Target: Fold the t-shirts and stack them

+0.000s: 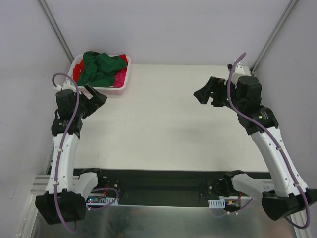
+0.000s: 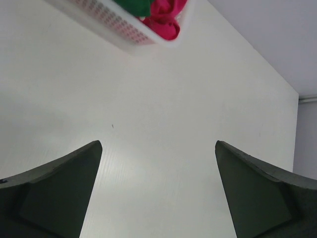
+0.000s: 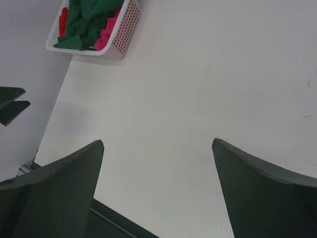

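The t-shirts lie crumpled together in a white mesh basket [image 1: 125,85] at the table's far left corner: a dark green one [image 1: 101,67] on top, a red one [image 1: 78,70] at its left, a pink one [image 1: 120,78] at its right. My left gripper [image 1: 96,96] hovers just in front of the basket, open and empty. In the left wrist view the gripper [image 2: 158,144] faces bare table, with the pink shirt [image 2: 166,17] and basket rim [image 2: 124,42] at the top. My right gripper [image 1: 203,95] hangs open and empty over the right half. Its own view [image 3: 157,141] shows the green shirt [image 3: 84,20] far off.
The white table [image 1: 163,124] spreads between the two arms. Grey walls close in on the left, right and back. A dark rail with the arm bases runs along the near edge [image 1: 163,186].
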Controlling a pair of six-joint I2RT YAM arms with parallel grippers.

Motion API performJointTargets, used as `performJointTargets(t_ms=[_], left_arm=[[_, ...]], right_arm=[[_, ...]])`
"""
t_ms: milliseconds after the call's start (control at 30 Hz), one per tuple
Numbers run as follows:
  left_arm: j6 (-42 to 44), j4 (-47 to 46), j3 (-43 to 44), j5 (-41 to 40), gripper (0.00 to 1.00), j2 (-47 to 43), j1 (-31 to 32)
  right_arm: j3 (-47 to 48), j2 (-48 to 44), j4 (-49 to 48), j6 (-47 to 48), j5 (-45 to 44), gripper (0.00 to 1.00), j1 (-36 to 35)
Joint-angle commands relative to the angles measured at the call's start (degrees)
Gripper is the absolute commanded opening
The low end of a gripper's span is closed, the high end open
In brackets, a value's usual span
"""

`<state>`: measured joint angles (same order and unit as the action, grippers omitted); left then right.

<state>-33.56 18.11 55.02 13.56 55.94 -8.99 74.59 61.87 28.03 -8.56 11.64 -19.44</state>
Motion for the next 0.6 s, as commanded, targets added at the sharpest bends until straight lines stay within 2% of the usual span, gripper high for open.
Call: performJointTargets(t_ms=[0, 233, 567], left_arm=[[-0.4, 2.7, -8.6, 3.2, 0.99, -6.5, 0.0], [-0.4, 3.9, -12.7, 4.7, 0.98, -6.5, -0.1], [-0.4, 4.0, -9.8, 3.7, 0.97, -3.6, 0.0]], right_arm=[[-3.8, -4.0, -0.6, 2.1, -2.3, 0.96, -0.5], [-8.8, -7.2, -0.1, -2.6, -5.9, 0.96, -0.5], [-7.4, -3.9, -0.5, -4.3, -7.2, 0.96, -0.6]])
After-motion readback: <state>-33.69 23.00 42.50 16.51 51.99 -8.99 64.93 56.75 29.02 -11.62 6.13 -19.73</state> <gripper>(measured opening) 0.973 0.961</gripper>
